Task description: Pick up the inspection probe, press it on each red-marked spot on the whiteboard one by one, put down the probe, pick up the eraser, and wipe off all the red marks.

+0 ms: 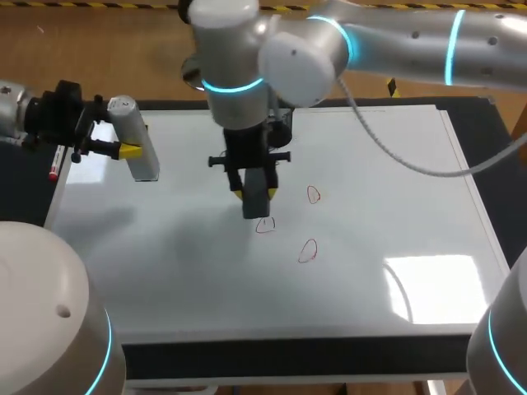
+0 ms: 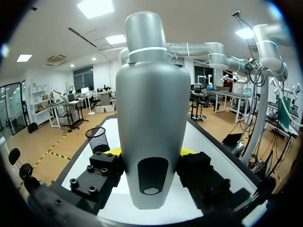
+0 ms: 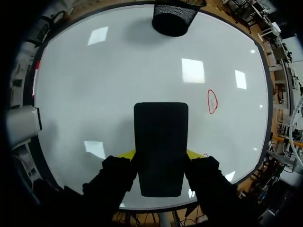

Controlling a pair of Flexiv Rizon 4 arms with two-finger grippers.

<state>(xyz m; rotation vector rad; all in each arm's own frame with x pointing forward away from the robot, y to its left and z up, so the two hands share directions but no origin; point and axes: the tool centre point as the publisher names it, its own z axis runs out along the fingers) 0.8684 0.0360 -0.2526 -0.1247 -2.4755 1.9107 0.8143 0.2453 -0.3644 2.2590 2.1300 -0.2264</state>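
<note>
Probe (image 1: 132,140) is in the left pincer (image 1: 123,151), clamped from both sides between the yellow tips. It hangs over the whiteboard's (image 1: 395,189) far left corner, well apart from the red marks (image 1: 307,251). Eraser (image 1: 257,197) is clamped in the right pincer (image 1: 251,194) mid-board, lower end just beside the middle mark (image 1: 264,225); can't tell if it touches the board. All three marks read as closed red loops. Mesh cup (image 3: 175,16) sits at the board's far edge. Red marker (image 1: 53,164) lies along the left edge.
</note>
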